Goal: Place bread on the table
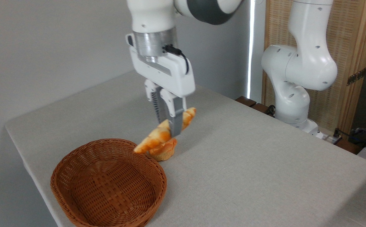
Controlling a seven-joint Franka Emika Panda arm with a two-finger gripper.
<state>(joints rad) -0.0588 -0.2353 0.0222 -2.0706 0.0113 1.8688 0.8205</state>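
Long braided loaf of bread [157, 136], pale cream with golden-brown edges, hangs tilted in the air, low end just over the far rim of the brown woven wicker basket [107, 186], high end up and away from it. White two-finger gripper [170, 126] is clamped on the loaf's middle, fingers pointing down. Small round orange bun [164, 151] sits on the light grey fabric-covered tabletop [249, 164] just beyond the basket, right under the loaf. Basket holds nothing visible.
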